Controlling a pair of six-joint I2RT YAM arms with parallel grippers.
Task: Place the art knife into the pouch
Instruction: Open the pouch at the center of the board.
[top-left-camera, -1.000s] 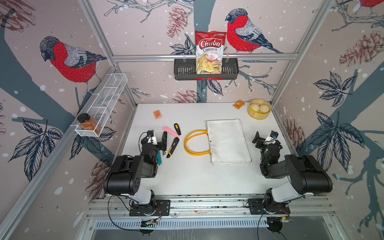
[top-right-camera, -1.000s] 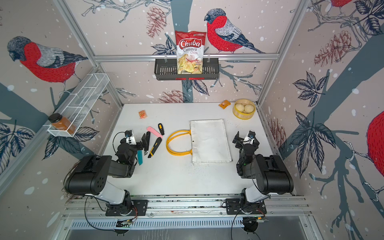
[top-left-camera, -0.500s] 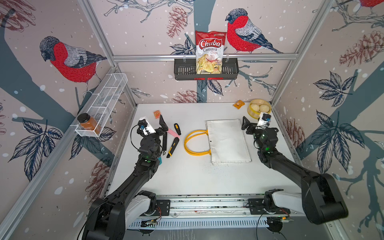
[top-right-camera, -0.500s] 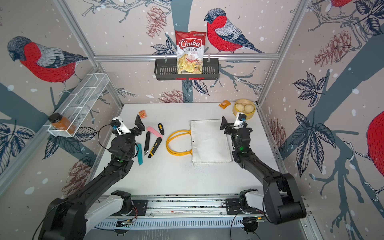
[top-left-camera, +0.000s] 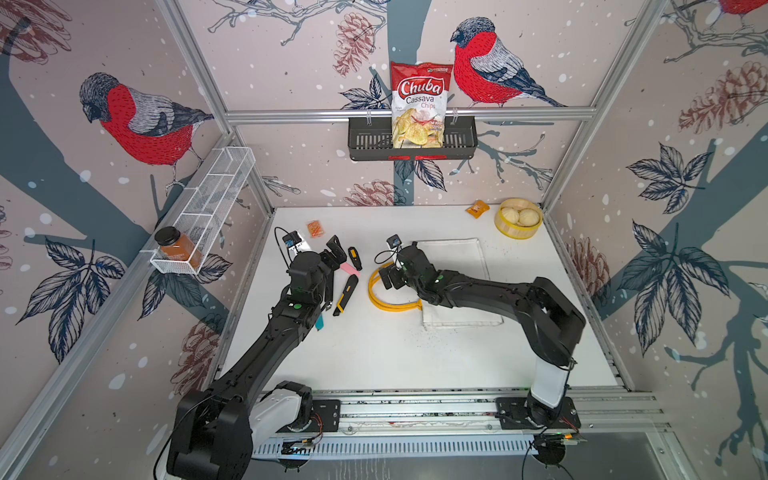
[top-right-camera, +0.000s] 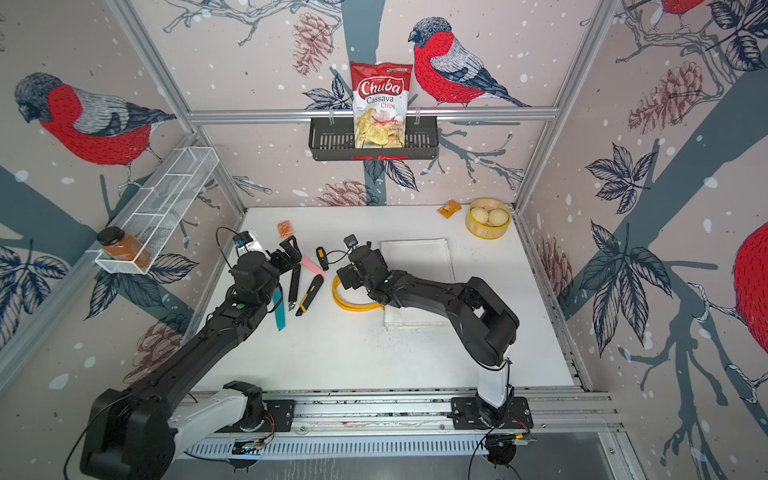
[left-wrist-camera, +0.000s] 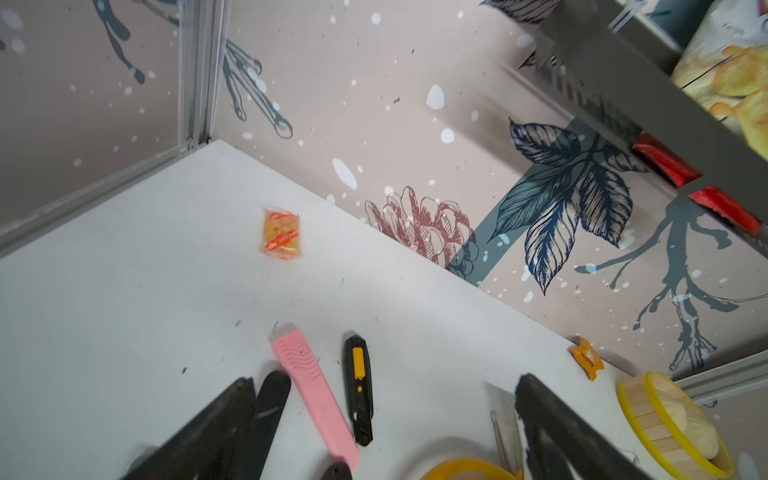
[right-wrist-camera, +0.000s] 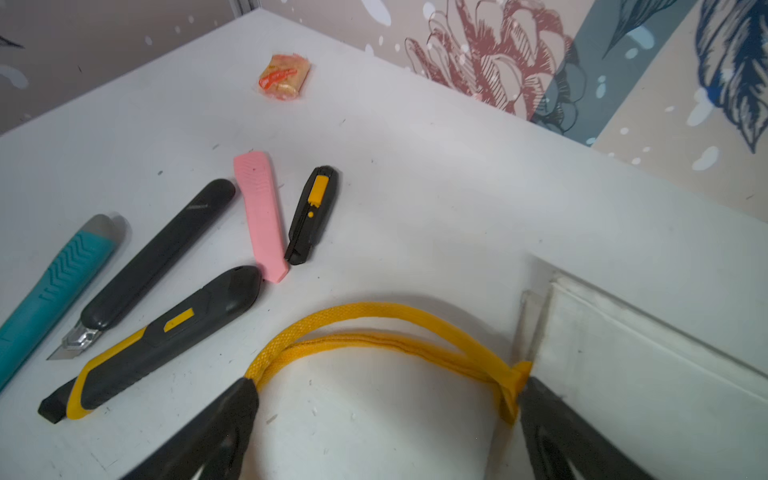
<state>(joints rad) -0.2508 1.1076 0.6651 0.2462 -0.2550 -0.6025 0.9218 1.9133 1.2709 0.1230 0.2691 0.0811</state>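
pouch (top-left-camera: 455, 259) flat, r fingers (right-wrist-camera: 220, 424) spread wide at its yellow handles (right-wrist-camera: 365, 313)

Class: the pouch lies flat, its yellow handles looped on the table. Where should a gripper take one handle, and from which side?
Probably the outer handle, on the back arm of its loop, from straight above, jaws across the cord. It lies flat and meets the inner handle near the pouch; only along the back arm do they part.
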